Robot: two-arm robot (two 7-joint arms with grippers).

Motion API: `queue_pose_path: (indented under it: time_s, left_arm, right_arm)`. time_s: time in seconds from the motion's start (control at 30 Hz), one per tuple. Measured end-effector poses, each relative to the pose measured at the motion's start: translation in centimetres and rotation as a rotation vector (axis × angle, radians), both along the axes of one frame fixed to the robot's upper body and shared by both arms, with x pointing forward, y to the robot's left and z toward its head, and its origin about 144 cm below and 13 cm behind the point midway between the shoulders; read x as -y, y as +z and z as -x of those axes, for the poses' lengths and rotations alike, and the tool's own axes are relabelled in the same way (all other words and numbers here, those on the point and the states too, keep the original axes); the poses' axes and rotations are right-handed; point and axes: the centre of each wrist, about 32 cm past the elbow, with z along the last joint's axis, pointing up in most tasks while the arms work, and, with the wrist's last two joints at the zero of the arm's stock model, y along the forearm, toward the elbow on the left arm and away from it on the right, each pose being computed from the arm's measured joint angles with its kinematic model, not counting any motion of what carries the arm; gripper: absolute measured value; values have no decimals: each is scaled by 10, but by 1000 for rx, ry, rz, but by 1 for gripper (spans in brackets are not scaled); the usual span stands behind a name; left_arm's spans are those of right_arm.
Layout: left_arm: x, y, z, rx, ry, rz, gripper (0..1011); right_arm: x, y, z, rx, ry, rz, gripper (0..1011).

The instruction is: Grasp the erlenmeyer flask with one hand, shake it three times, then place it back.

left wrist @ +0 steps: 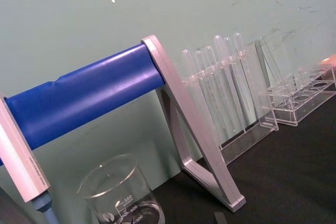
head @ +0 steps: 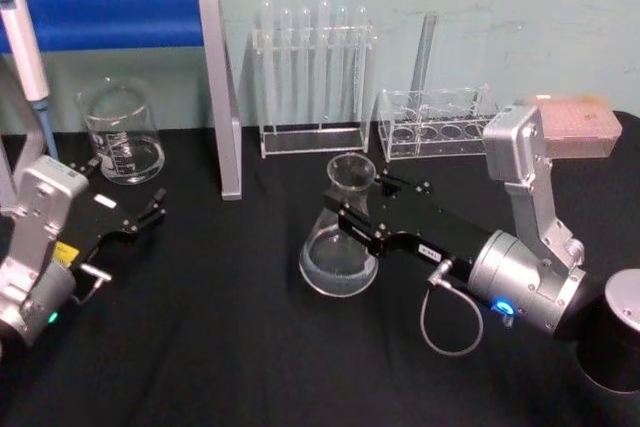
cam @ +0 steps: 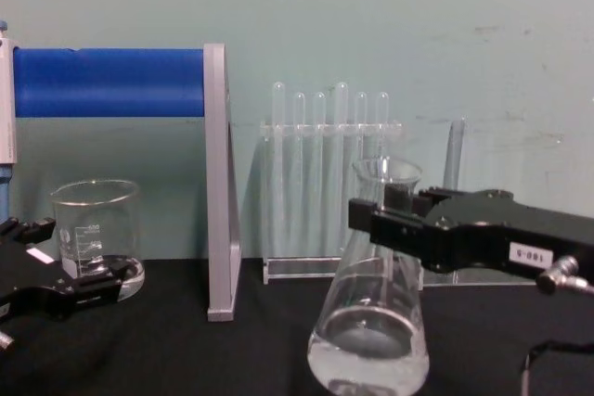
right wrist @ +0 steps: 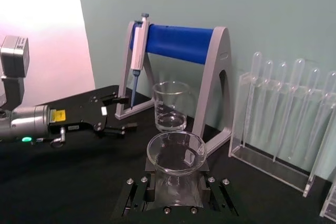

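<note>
end effector (head: 356, 194) of right arm level around flask (head: 338, 252) neck

the head view looks down on the black table (head: 200, 347) from above; the chest view sits low, facing level across it toward the wall (cam: 418, 25). the right wrist view peers close over the flask (right wrist: 176, 156) toward the blue stand (right wrist: 181, 43), which the tilted left wrist view also shows, nearer.

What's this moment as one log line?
right gripper: shut on erlenmeyer flask neck | flask: slightly tilted | left gripper: open, idle near beaker
</note>
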Motion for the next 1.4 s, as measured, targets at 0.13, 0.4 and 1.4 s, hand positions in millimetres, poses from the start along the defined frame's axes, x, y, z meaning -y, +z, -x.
queue_pose_path:
  time_s: [0.13, 0.4, 1.4]
  left_arm:
    - [0, 0, 0, 0, 0, 0, 1001]
    - [0, 0, 0, 0, 0, 0, 1001]
    - [0, 0, 0, 0, 0, 0, 1001]
  right_arm:
    - [1, -4, -1, -6, 14, 8, 449]
    - [3, -12, -4, -17, 36, 28, 449]
    - [5, -35, -24, -46, 105, 56, 449]
